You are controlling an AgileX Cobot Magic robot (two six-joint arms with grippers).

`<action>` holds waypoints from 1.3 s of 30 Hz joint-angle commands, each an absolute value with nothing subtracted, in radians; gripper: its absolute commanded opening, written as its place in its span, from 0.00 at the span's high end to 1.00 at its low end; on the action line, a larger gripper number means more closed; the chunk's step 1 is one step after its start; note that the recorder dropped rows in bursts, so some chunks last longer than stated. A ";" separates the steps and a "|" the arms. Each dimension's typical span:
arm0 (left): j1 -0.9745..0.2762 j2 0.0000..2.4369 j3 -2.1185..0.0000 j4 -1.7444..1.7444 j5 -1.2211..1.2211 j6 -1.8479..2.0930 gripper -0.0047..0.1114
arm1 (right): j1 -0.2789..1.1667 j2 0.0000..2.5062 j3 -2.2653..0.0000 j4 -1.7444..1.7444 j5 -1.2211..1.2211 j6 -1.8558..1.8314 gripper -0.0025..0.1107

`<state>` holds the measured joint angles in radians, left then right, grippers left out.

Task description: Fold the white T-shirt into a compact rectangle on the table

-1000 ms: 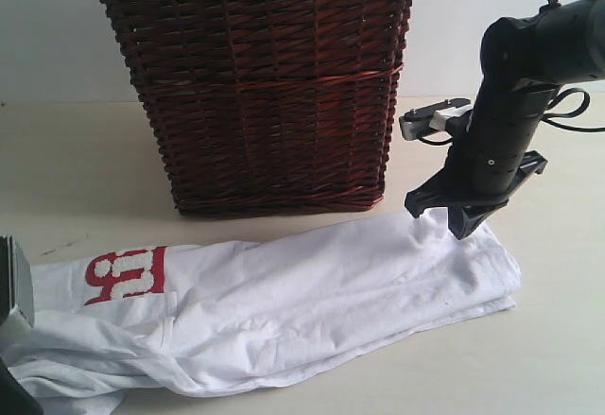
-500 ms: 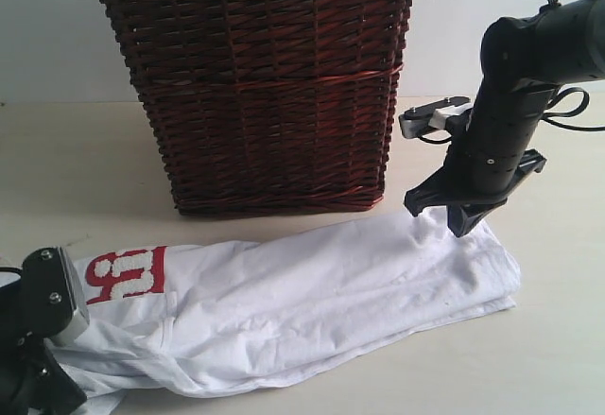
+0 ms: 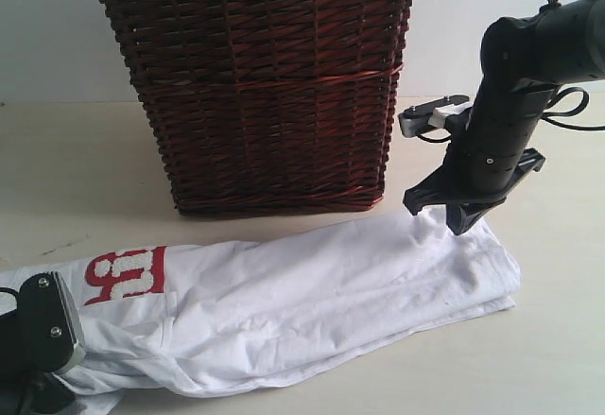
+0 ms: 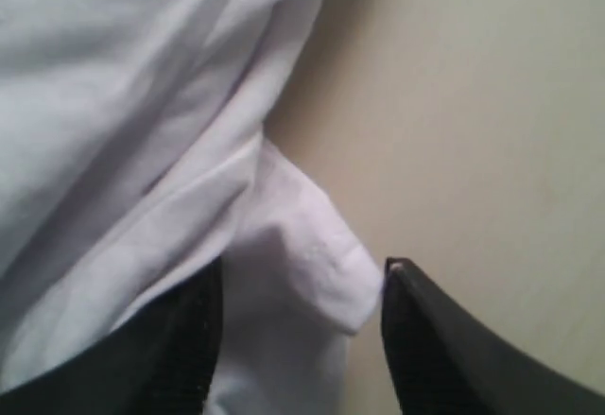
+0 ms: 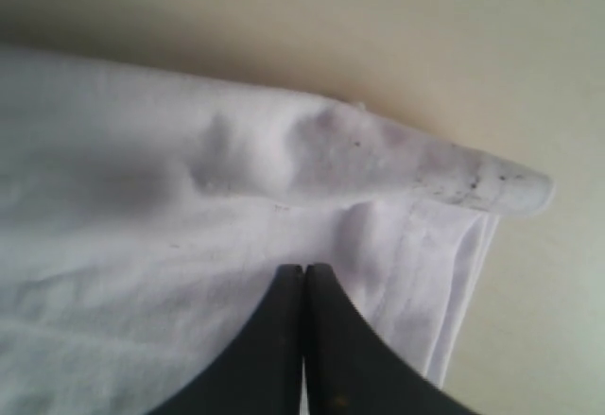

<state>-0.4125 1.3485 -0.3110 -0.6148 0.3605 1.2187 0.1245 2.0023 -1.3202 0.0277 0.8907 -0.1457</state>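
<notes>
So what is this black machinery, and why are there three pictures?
It is a robot with two arms, each ending in a claw. The wide picture comes from a camera off the arms; the two close-ups come from cameras on the wrists. On the table lies a white T-shirt, with a brown wicker basket beyond it. The right claw is shut, tips on the shirt's edge. The left claw stands open, a fold of shirt between its jaws. Whether either grips cloth is unclear.

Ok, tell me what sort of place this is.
Probably a robot laundry-folding test bench: a cream table, a brown wicker basket, the white T-shirt, and a black robot arm over it.
</notes>
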 commanded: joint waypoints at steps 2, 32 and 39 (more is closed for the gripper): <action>-0.419 1.382 -0.307 -0.617 0.296 1.229 0.55 | 0.120 1.990 -1.315 0.026 0.869 -0.155 0.98; -0.419 1.209 -0.532 -0.428 1.033 1.248 0.96 | 0.120 1.990 -1.315 0.035 0.887 -0.155 0.98; -0.419 1.211 -0.615 -0.252 0.748 1.222 0.82 | 0.120 1.990 -1.315 0.056 0.894 -0.155 0.98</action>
